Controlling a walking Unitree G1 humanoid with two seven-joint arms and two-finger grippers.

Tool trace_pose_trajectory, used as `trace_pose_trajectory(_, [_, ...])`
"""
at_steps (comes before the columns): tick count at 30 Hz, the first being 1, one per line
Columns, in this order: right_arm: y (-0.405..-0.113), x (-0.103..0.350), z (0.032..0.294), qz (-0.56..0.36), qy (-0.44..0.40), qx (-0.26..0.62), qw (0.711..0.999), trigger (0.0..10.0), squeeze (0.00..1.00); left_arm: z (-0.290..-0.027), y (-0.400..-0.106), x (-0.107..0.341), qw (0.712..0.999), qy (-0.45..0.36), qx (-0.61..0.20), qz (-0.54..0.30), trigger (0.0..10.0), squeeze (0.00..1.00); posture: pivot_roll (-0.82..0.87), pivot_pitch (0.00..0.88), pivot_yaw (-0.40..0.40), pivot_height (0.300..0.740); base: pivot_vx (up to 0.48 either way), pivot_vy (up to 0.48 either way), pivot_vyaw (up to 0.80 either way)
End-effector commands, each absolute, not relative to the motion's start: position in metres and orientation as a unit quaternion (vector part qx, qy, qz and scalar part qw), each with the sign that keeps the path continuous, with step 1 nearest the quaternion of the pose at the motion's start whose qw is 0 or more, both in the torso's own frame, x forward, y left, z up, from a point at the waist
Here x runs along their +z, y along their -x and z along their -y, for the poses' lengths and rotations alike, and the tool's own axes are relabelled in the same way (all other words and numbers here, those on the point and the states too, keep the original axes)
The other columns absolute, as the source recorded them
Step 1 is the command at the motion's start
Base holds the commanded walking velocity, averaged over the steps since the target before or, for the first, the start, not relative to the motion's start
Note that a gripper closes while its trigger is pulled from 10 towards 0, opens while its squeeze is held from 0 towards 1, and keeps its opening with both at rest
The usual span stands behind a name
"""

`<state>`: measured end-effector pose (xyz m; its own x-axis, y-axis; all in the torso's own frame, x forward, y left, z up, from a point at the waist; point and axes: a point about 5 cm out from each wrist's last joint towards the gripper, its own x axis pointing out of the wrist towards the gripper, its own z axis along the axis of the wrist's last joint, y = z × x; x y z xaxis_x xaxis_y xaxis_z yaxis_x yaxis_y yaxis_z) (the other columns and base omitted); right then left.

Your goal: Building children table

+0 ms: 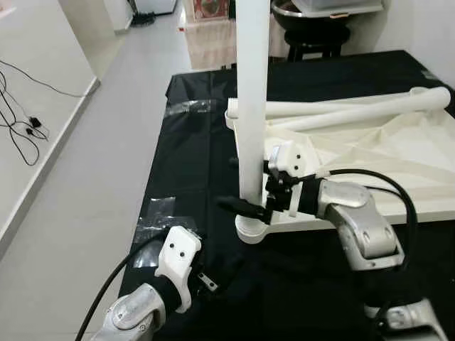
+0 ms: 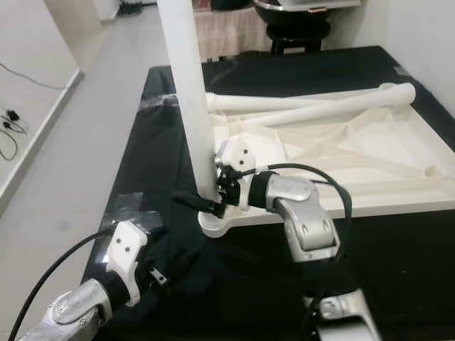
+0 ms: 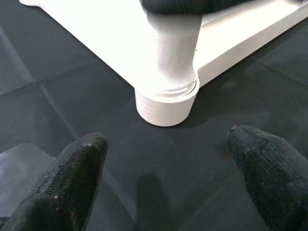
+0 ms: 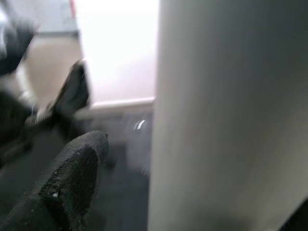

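We are seating the upright leg [image 1: 252, 99] in the corner socket [image 1: 253, 229] of the upturned table [image 1: 398, 163], right hand [image 1: 249, 207] open around it beside the socket, left hand [image 3: 163, 183] waiting spread nearby, twisting next.

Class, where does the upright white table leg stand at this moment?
In the left eye view, the upright table leg stands in the near-left corner socket of the upturned white tabletop on the black mat, with the right claw open around its lower part.

White plastic tabletop [image 1: 398, 153] lies upside down on black mat. One white leg [image 1: 253, 106] stands upright in near-left corner socket [image 1: 250, 231]. Two loose legs [image 1: 355, 110] lie across far edge.
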<state>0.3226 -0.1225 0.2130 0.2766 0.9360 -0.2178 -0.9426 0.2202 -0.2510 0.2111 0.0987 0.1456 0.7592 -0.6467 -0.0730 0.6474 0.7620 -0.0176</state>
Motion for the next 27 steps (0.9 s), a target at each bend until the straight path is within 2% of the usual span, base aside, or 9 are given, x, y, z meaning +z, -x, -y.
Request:
trace_pose_trajectory(1, [-0.33,0.217,0.126,-0.023,0.193,0.622,0.758,10.0,0.0,-0.1,-0.21,0.139,0.94,-0.008,-0.338,-0.049,10.0,0.0,0.08,0.134,0.065,0.74,0.0,0.0,0.0])
trace_pose_trajectory(7, [-0.351,0.234,0.136,-0.031,0.191,0.622,0.758,10.0,0.0,-0.099,-0.209,0.139,0.939,-0.015,-0.341,-0.048,10.0,0.0,0.1,0.126,0.074,0.74,0.0,0.0,0.0])
trace_pose_trajectory(18, [-0.349,0.215,0.142,-0.061,0.158,0.661,0.731,10.0,0.0,-0.1,-0.21,0.139,0.94,-0.007,-0.336,-0.055,10.0,0.0,0.1,0.132,0.083,0.74,0.0,0.0,0.0])
trace_pose_trajectory(19, [-0.349,0.211,0.143,-0.059,0.15,0.659,0.734,0.0,0.0,-0.1,-0.21,0.139,0.94,-0.007,-0.337,-0.055,10.0,0.0,0.1,0.132,0.083,0.74,0.0,0.0,0.0])
trace_pose_trajectory(27, [-0.334,0.19,0.166,-0.069,0.114,0.648,0.75,0.0,0.0,-0.102,-0.208,0.142,0.938,-0.01,-0.342,-0.05,10.0,0.0,0.09,0.154,0.102,0.74,0.0,0.0,0.0])
